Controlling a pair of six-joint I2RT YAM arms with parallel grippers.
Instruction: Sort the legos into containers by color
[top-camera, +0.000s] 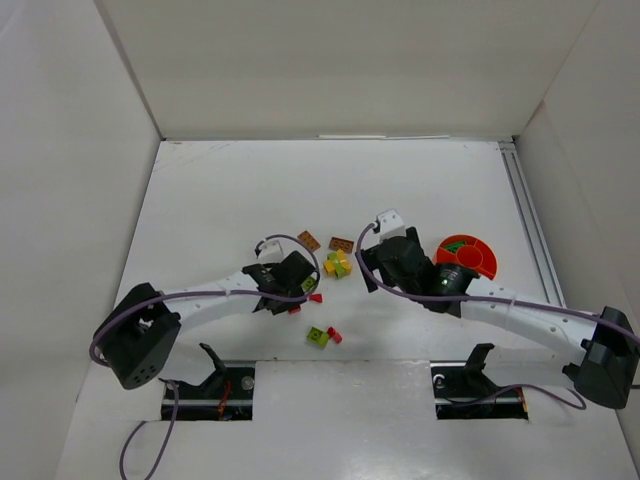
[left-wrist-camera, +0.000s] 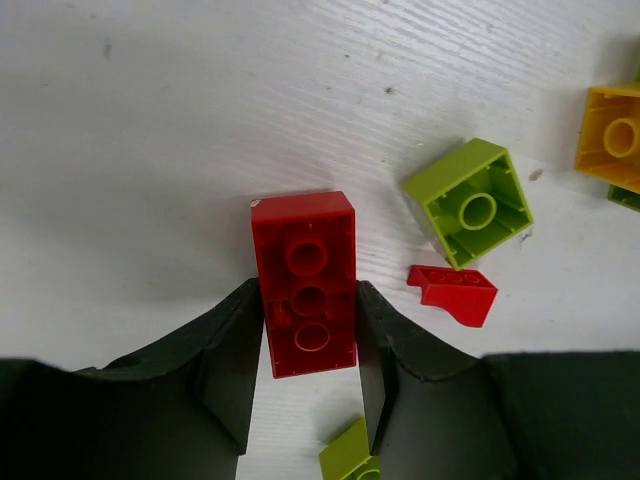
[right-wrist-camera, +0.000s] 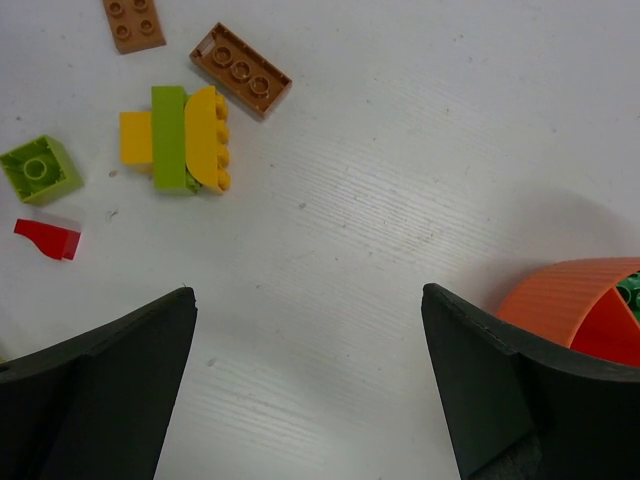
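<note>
Pick-up step: the left claw (left-wrist-camera: 308, 335) is clamped on the sides of a long red brick (left-wrist-camera: 303, 235), which lies underside up between its fingers. The right claw (right-wrist-camera: 308, 300) hangs spread wide and empty, with the orange divided bowl (right-wrist-camera: 560, 300) just to its right. The next move likely calls for a straight lift, then a handover to the right claw.

No text, label, brand, number or sign can be read anywhere: none on the red studded plastic brick (left-wrist-camera: 305, 285), the round orange plastic bowl (top-camera: 492, 262) or the white counter (top-camera: 220, 200)
</note>
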